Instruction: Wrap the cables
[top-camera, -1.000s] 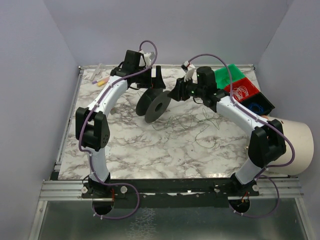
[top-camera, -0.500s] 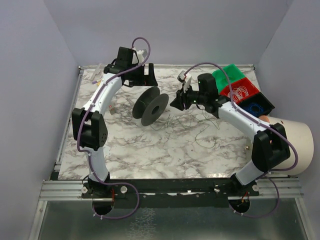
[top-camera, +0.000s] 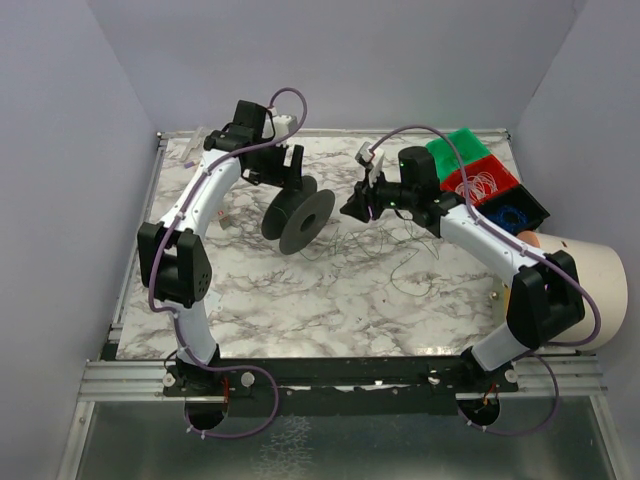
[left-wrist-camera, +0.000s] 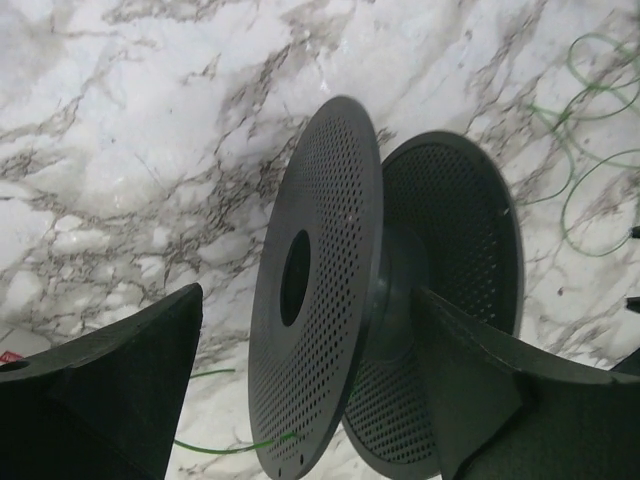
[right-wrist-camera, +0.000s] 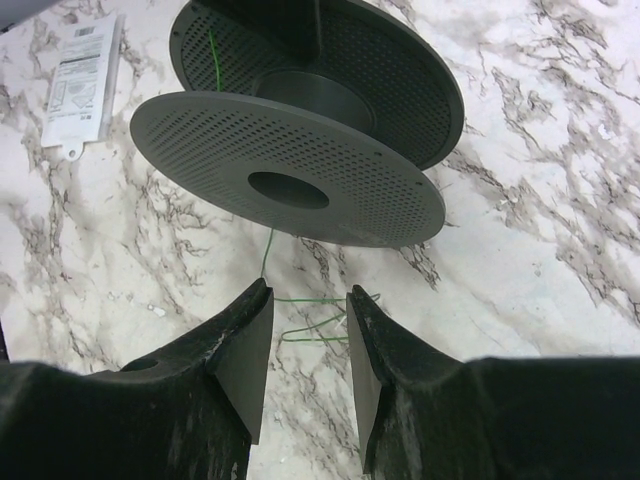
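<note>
Thin green cables (top-camera: 372, 246) lie in loose loops on the marble table, right of the black spool (top-camera: 298, 213). One strand runs from the spool's hub down to the table in the right wrist view (right-wrist-camera: 266, 250). My left gripper (top-camera: 291, 172) is open wide, its jaws straddling the spool's near flange (left-wrist-camera: 330, 200) without pinching it. My right gripper (top-camera: 352, 207) hovers just right of the spool, jaws partly open and empty, with green loops (right-wrist-camera: 312, 330) on the table beneath the gap. A green strand also shows under the spool (left-wrist-camera: 215, 446).
At the back right stand a green bin (top-camera: 460, 148), a red bin (top-camera: 497, 172) with a whitish coil, and a black bin (top-camera: 530, 203) with a blue coil. A white cylinder (top-camera: 592, 288) sits at the right edge. A white label packet (right-wrist-camera: 85, 80) lies to the front left of the spool.
The left gripper moved across and slightly down over the tilted spool, starting to close. The spool now rests on the table. The right gripper moved slightly toward the front.
</note>
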